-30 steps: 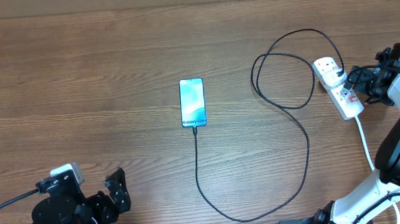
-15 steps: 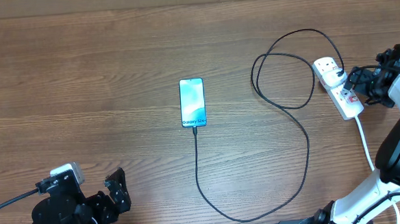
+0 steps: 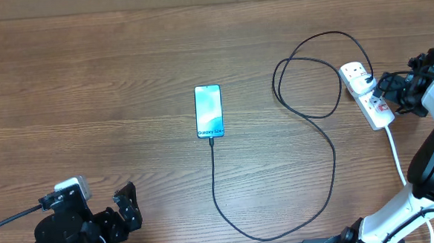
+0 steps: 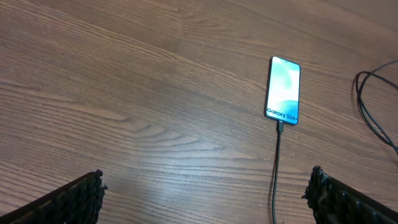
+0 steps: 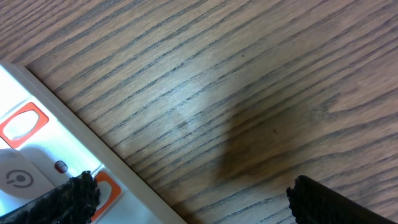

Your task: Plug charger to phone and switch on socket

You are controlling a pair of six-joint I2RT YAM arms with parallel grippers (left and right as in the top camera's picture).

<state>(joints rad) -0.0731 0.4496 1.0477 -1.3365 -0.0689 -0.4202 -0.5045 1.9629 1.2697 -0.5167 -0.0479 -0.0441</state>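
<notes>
The long thin black cable (image 3: pixel 213 174) looks already seated in the 6 o'clock end of the slim blue-screened phone (image 3: pixel 209 111) at the centre of the wooden table (image 3: pixel 88 83), so you likely have only the switching left. Your right gripper (image 3: pixel 385 90), fingers spread wide, hangs over the white power strip (image 3: pixel 357 77) at 3 o'clock. You cannot tell whether its orange-edged switches (image 5: pixel 22 121) are on. Your left gripper (image 3: pixel 126 206) rests spread and empty at 7 o'clock.

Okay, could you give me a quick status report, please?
Left jaws open, parked. Right jaws open at socket, switch state unclear. Charger in phone. Nothing blocking.
</notes>
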